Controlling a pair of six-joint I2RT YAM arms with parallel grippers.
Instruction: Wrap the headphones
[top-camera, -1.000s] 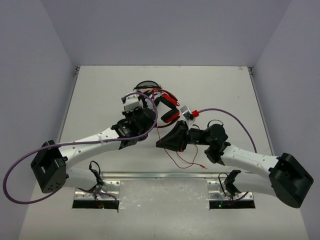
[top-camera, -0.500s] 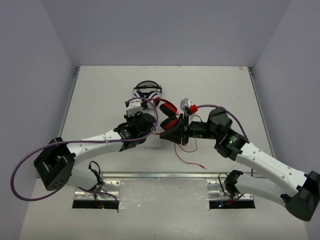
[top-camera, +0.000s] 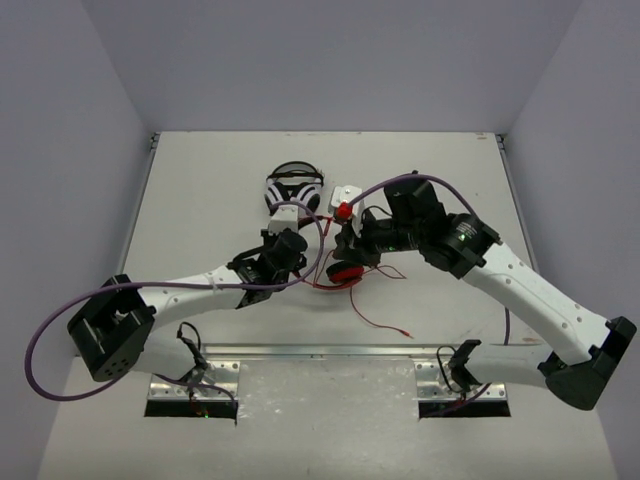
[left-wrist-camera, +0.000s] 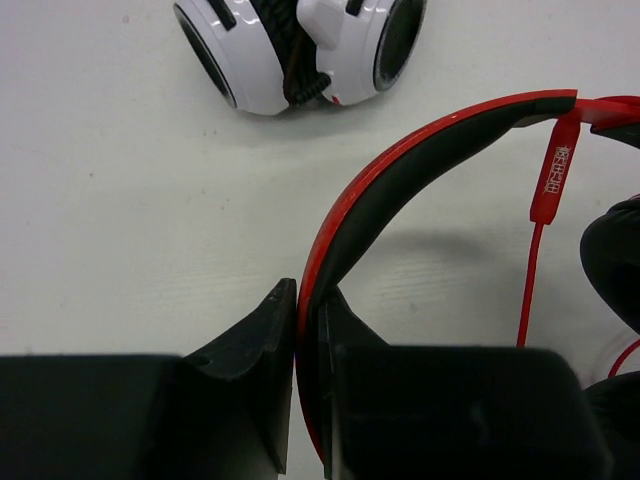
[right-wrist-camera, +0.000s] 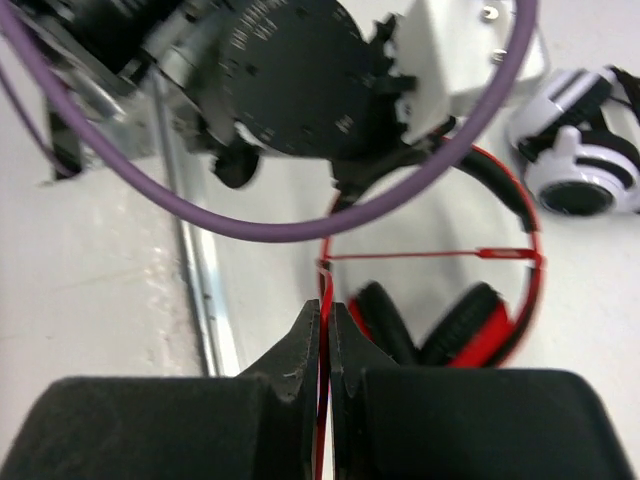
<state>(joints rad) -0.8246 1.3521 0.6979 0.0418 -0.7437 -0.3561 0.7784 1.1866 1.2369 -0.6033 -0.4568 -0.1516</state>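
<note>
Red headphones (top-camera: 347, 271) rest at the middle of the table (top-camera: 200, 190), well apart from every edge, with broad table to left and right. Left fingers (left-wrist-camera: 258, 335) pinch the headband (left-wrist-camera: 395, 165). Right fingers (right-wrist-camera: 296, 350) are closed on the thin cable (right-wrist-camera: 430, 256), whose loose end trails toward the near edge. White-and-black headphones (left-wrist-camera: 300, 50) lie near, on the far side.

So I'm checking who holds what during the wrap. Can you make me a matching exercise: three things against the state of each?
Things:
1. red headband
2. red cable
3. white-and-black headphones

States:
a. lies free on the table
b. pinched in the right gripper
c. clamped in the left gripper

Pairs: 1-c, 2-b, 3-a
</note>
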